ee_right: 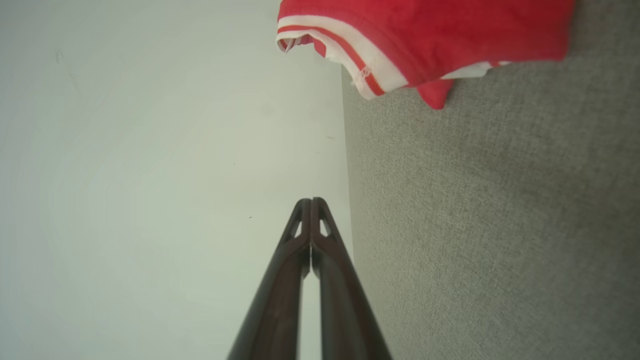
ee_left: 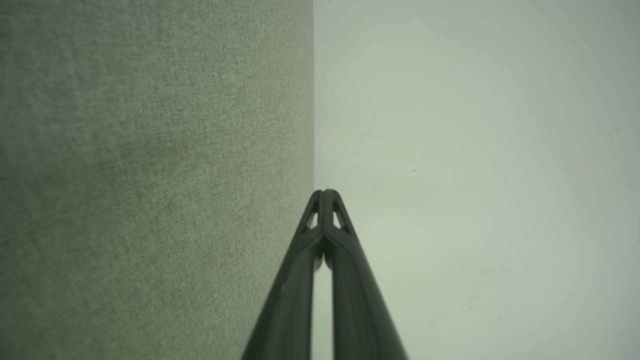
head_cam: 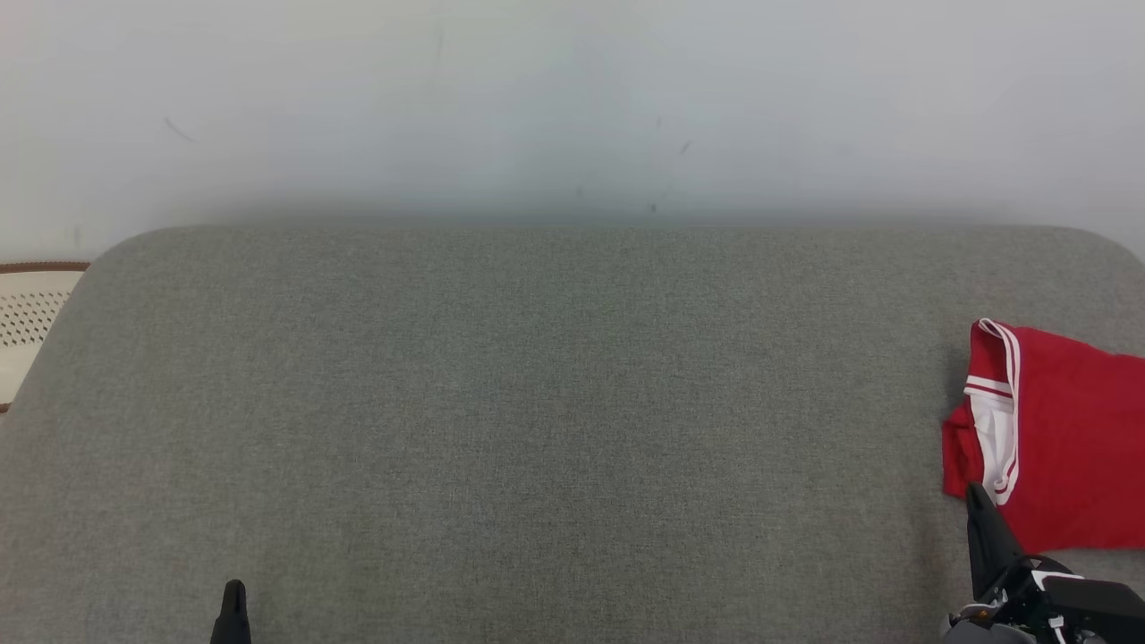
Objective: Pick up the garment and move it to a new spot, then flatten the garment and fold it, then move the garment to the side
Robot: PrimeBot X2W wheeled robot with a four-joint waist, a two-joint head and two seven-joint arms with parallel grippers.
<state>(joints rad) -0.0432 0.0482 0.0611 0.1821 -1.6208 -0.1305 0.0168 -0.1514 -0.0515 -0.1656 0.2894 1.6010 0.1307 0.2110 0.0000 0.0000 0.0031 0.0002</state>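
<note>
Red garment (head_cam: 1064, 429) lies far right on the grey cushion (head_cam: 537, 429); left fingers (ee_left: 295, 290) and right fingers (ee_right: 280, 295) are pressed together, empty.

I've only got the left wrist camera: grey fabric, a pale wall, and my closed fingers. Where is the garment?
Observer: The red garment lies at the far right of the grey cushion, partly cut off by the head view's edge.
Operator: Is the right gripper holding it?
Observer: No. The right gripper is shut with nothing between its fingers.
Operator: Anything off to my left?
Observer: A pale perforated object with a brown rim sits beyond the cushion's left edge.
</note>
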